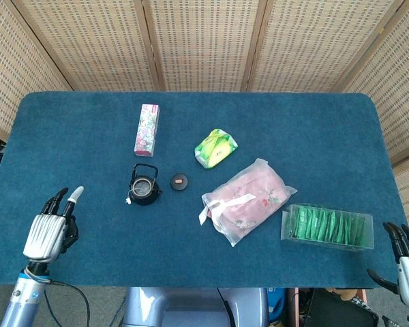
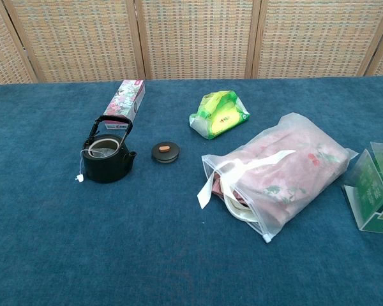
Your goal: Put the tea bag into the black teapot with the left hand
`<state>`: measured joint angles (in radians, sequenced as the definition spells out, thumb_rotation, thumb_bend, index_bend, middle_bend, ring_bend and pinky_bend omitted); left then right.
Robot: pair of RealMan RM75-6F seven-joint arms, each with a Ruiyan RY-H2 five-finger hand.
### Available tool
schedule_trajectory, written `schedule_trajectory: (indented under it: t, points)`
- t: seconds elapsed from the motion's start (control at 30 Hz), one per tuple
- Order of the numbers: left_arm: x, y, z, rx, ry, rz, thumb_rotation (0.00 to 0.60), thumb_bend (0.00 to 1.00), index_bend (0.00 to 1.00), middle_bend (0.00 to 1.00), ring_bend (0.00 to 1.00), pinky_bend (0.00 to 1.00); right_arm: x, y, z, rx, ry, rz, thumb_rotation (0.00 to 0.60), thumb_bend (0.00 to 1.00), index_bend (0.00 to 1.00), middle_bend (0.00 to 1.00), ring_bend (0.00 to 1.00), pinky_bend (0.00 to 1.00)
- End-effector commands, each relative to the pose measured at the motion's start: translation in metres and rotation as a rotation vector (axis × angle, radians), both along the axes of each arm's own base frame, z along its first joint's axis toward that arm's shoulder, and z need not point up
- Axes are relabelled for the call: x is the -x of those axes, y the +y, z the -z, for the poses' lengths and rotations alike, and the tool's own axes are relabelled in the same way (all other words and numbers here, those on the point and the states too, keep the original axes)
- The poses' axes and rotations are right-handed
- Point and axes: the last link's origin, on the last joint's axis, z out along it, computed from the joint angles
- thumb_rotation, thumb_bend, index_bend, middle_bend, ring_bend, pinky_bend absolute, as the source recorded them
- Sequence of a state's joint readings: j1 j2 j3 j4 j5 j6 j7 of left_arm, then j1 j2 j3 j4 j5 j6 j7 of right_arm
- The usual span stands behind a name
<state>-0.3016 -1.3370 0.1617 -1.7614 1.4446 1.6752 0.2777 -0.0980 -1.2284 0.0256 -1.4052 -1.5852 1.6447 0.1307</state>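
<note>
The black teapot [image 1: 144, 186] [image 2: 106, 156] stands upright on the blue table, left of centre, lid off and handle raised. The tea bag [image 2: 104, 151] lies inside it. Its string hangs over the rim and the small paper tag [image 1: 128, 201] [image 2: 80, 178] rests on the cloth at the pot's left. My left hand [image 1: 49, 229] is at the table's near left corner, well away from the pot, fingers spread and holding nothing. It is out of the chest view. My right hand [image 1: 400, 260] hangs off the near right corner, fingers apart, empty.
The teapot's lid [image 1: 180, 181] [image 2: 165, 152] lies just right of the pot. A pink flowered box [image 1: 146, 129] sits behind it, a green packet [image 1: 215, 148] further right. A clear bag of pink cloth [image 1: 246, 199] and a clear box of green sachets [image 1: 326, 226] fill the right side.
</note>
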Motion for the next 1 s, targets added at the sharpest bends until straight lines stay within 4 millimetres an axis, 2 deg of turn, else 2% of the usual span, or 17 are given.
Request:
schedule_trajectory:
  t: [0.03, 0.27, 0.47, 0.6, 0.83, 0.9, 1.0]
  points:
    - [0.005, -0.011, -0.001, -0.009, -0.017, -0.005, 0.600, 0.64, 0.00, 0.10, 0.06, 0.11, -0.002, -0.001, 0.000, -0.004, 0.002, -0.007, 0.600, 0.01, 0.12, 0.19, 0.08, 0.16]
    - [0.017, -0.036, -0.009, -0.004, -0.013, -0.048, 0.600, 0.64, 0.00, 0.09, 0.04, 0.07, -0.009, -0.003, 0.004, -0.023, 0.007, -0.035, 0.600, 0.01, 0.12, 0.19, 0.08, 0.16]
    - [0.020, -0.045, -0.013, -0.012, -0.006, -0.072, 0.600, 0.64, 0.00, 0.06, 0.00, 0.01, -0.014, -0.004, 0.005, -0.027, 0.009, -0.055, 0.600, 0.01, 0.12, 0.19, 0.08, 0.16]
    - [0.022, -0.051, -0.015, -0.012, 0.013, -0.087, 0.600, 0.62, 0.00, 0.01, 0.00, 0.00, -0.016, -0.005, 0.007, -0.032, 0.008, -0.063, 0.600, 0.01, 0.12, 0.19, 0.08, 0.16]
    - [0.024, -0.057, -0.017, -0.023, 0.023, -0.105, 0.600, 0.41, 0.00, 0.00, 0.00, 0.00, -0.017, -0.007, 0.008, -0.038, 0.007, -0.070, 0.600, 0.01, 0.12, 0.19, 0.08, 0.16]
    - [0.025, -0.058, -0.018, -0.021, 0.020, -0.112, 0.600, 0.30, 0.00, 0.00, 0.00, 0.00, -0.018, -0.007, 0.009, -0.040, 0.006, -0.072, 0.600, 0.01, 0.12, 0.19, 0.08, 0.16]
    - [0.027, -0.058, -0.019, -0.026, 0.028, -0.120, 0.600, 0.22, 0.00, 0.00, 0.00, 0.00, -0.018, -0.008, 0.009, -0.040, 0.006, -0.073, 0.600, 0.01, 0.12, 0.19, 0.08, 0.16]
